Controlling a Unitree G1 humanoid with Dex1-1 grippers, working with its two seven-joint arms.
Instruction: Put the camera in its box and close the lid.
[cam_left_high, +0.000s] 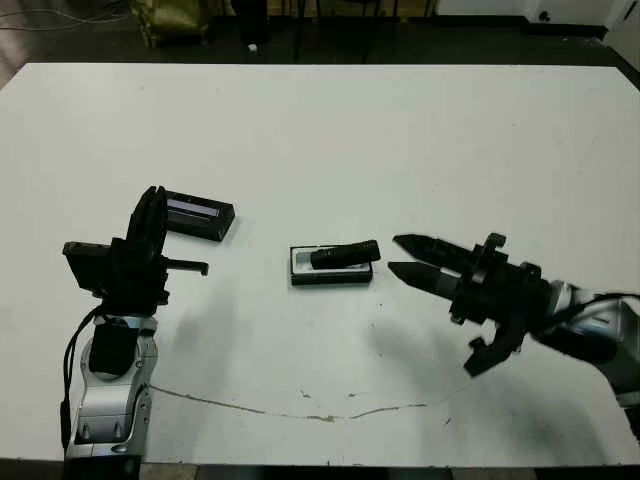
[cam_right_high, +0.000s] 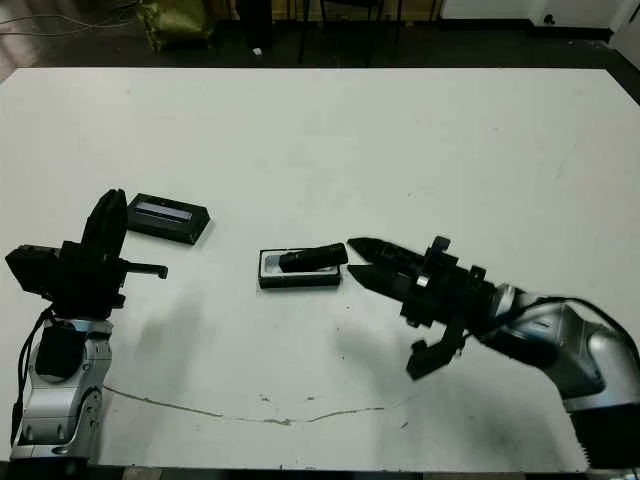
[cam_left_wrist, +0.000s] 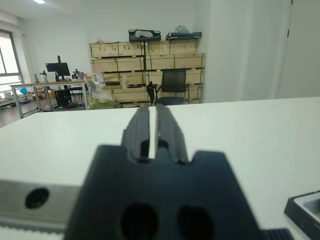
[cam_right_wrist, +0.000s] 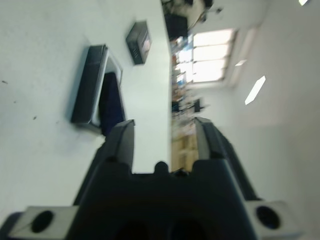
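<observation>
**A:** Camera sits crooked in the box, one end propped up over the rim nearest the right claw. That claw's fingers are apart, holding nothing, tips just beside that raised end.

**B:** And the lid?

**A:** On the table just past the left claw, whose fingers are nearly together and empty.

**B:** What could go wrong?

**A:** My guess: a nudge on that raised end slides the whole box instead of seating the camera, so the lid wouldn't shut flat.
</observation>
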